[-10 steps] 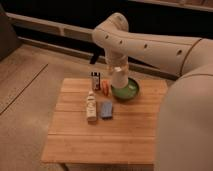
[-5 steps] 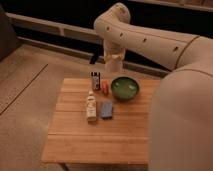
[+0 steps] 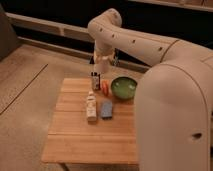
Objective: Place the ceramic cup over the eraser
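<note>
Camera view looks down on a wooden tabletop [image 3: 75, 140]. The pincer [image 3: 103, 57] hangs over the tabletop's far edge, clamped on the white cup [image 3: 102, 65], which is upright in the air, clear of the wood. Just below it stands a small dark bottle [image 3: 95, 80], with an orange thing [image 3: 105, 87] and a green bowl [image 3: 123, 88] beside it. Nearer the camera, a white labelled bottle [image 3: 91, 107] and a blue block [image 3: 106, 109] lie side by side.
</note>
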`<state>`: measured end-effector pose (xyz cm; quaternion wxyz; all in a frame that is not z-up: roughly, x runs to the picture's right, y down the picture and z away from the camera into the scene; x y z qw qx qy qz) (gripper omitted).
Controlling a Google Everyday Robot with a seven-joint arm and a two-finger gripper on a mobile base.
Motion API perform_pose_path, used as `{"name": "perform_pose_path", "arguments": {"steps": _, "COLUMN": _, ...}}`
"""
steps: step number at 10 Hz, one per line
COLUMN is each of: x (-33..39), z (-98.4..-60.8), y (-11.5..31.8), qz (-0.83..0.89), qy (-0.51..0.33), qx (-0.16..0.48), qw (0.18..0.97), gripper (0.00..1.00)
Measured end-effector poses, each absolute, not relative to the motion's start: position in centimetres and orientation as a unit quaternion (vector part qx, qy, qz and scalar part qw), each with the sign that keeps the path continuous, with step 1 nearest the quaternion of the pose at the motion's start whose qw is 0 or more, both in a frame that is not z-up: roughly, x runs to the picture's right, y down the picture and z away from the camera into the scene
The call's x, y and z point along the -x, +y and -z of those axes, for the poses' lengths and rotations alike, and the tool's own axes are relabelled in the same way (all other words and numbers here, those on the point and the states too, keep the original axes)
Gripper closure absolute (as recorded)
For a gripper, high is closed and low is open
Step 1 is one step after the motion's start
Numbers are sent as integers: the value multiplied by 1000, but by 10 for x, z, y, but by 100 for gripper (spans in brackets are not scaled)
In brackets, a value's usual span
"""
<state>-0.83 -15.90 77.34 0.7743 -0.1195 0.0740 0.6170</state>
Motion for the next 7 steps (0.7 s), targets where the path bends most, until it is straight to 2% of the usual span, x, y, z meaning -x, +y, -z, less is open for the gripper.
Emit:
{"name": "perform_pose_path", "arguments": {"steps": 2, "x": 27, "z": -784, "y": -161, "qz": -596, "qy": 68, "qx": 135, "qw": 789, "gripper": 100}}
{"name": "perform_pose_path", "arguments": {"steps": 7, "x": 29, "z": -785, "y": -161, "qz": -594, "qy": 70, "qx": 137, "qw": 789, "gripper": 100}}
